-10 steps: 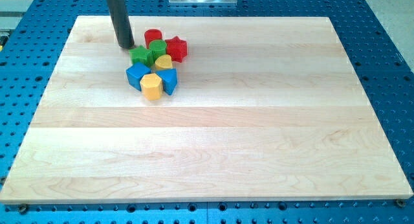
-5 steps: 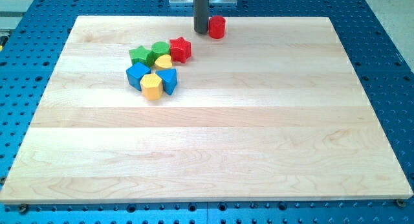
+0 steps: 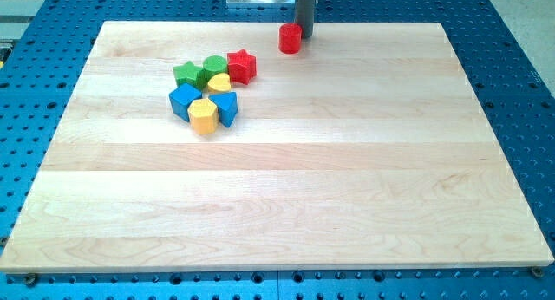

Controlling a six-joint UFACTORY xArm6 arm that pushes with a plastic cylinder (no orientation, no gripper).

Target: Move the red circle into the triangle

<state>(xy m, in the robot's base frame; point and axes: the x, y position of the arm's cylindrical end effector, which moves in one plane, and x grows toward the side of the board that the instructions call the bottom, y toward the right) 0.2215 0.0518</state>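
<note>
Near view's top edge: my tip (image 3: 305,35) touching red circle (image 3: 290,38); end effector state unclear.

My tip (image 3: 305,36) stands at the board's (image 3: 347,179) top edge. The red circle (image 3: 290,38) touches it on the view's left, blocking that side. The block cluster (image 3: 211,90) lies further left and below. Right and bottom: open board.

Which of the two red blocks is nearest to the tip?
The red circle, alone at the view's top, just left of my tip. The red star sits in the cluster.
</note>
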